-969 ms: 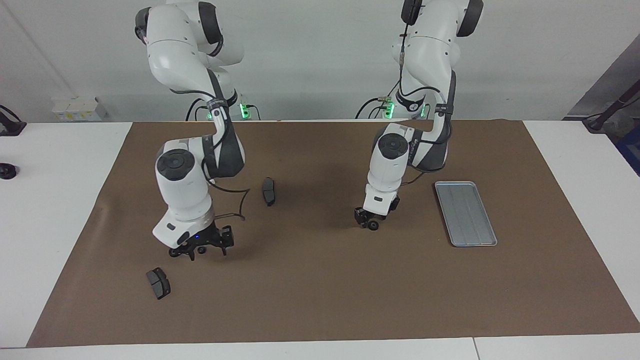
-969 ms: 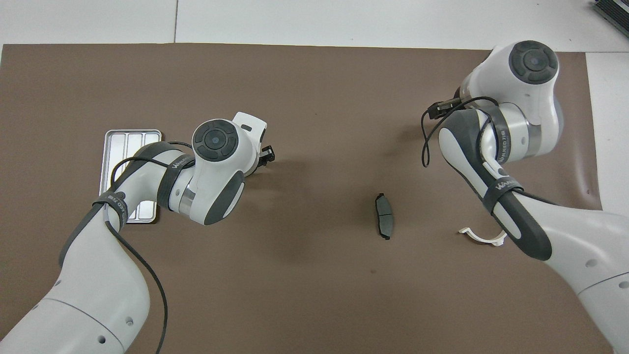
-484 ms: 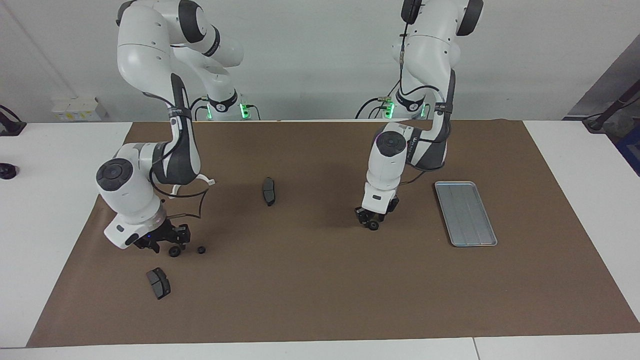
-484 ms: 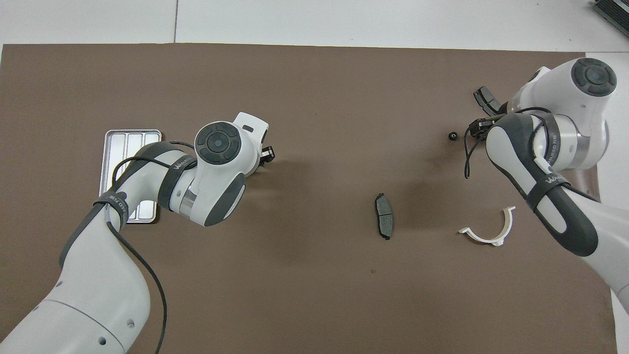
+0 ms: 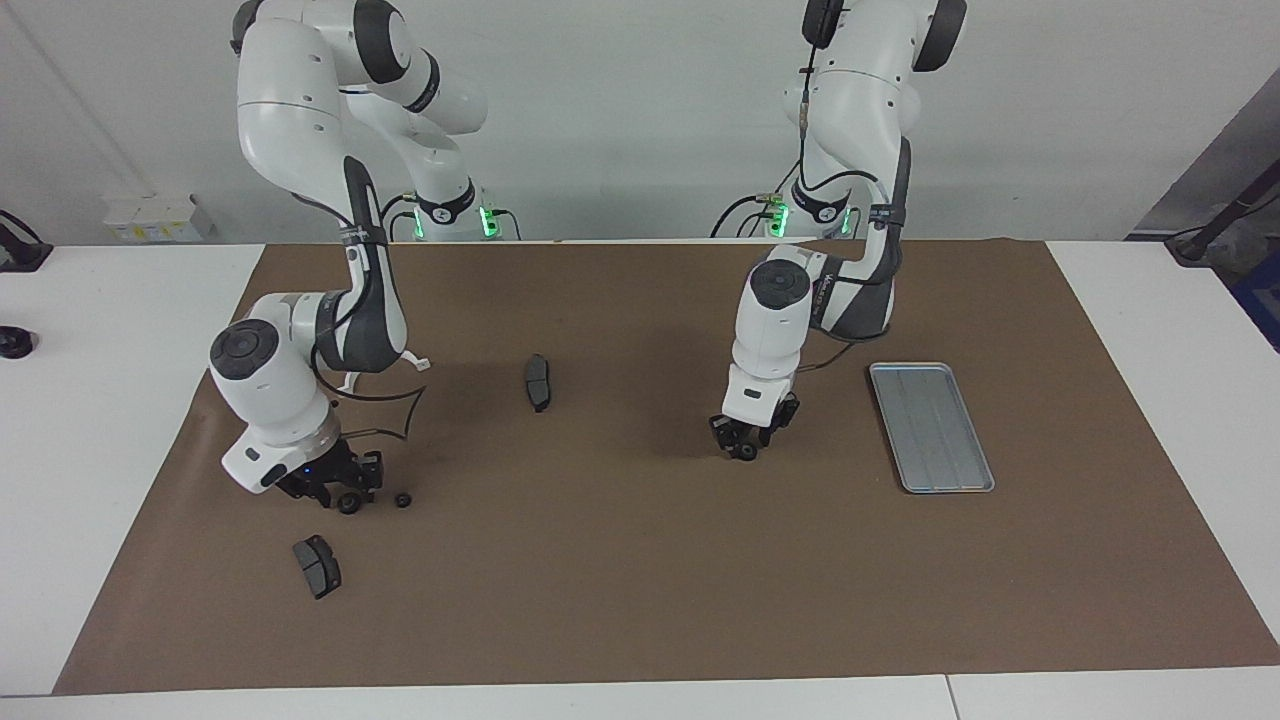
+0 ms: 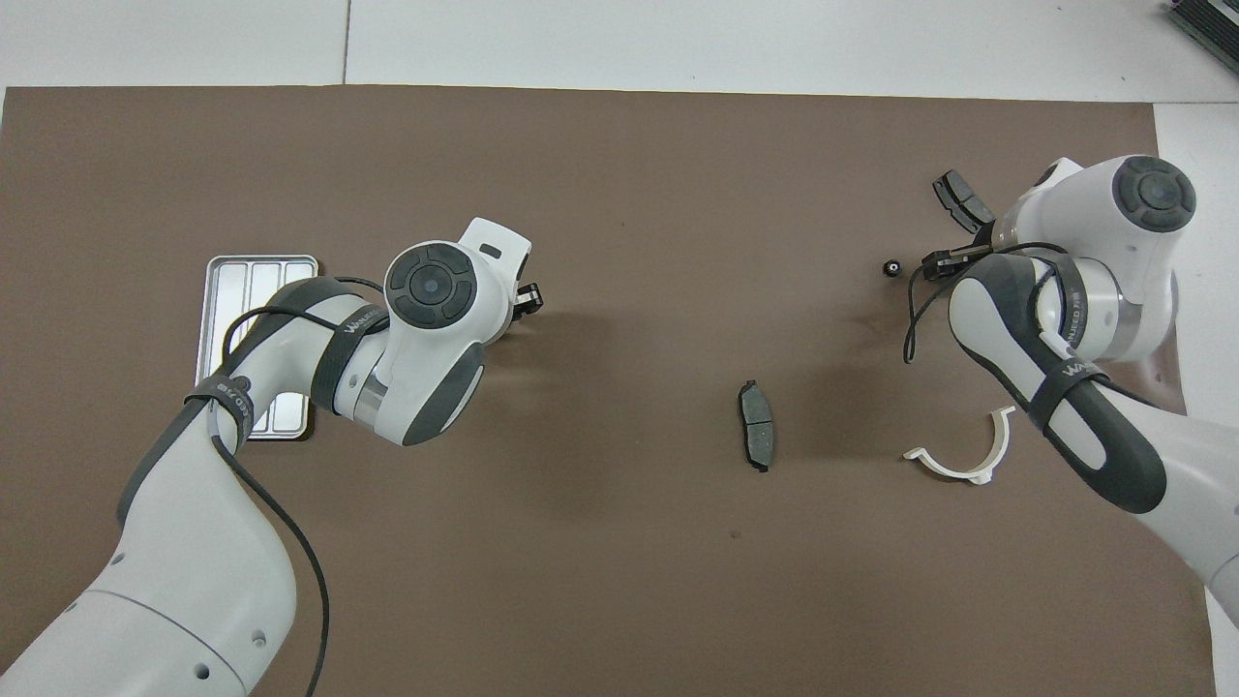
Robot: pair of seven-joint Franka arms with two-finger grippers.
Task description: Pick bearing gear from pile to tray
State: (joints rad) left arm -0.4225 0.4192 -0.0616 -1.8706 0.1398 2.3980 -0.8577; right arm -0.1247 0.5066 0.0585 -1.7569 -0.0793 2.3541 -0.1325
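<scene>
**Both grippers low at black ring parts, tray bare**

Facing view: the left gripper [image 5: 742,447], coming from the upper right of centre, stood low over the brown mat [image 5: 640,580] in the middle of the frame, with one small black ring part [image 5: 745,452] at its fingertips; whether the fingers had closed on the ring could not be told. The tray [image 5: 931,427] lay right of it, well apart. At lower left the right gripper [image 5: 335,490] was down at the pile [image 5: 372,501]: one ring touched its tips, another lay just beside it on the mat. Its fingers' state could not be told either. A dark grey pad [image 5: 317,566] lay below the pile; a second pad [image 5: 538,381] lay near centre.

Overhead view: the tray [image 6: 225,290] sat at middle left, partly covered by the left arm. At upper right one ring [image 6: 891,266] lay beside the right arm's wrist, and a white half-ring bracket [image 6: 961,455] lay lower down.
</scene>
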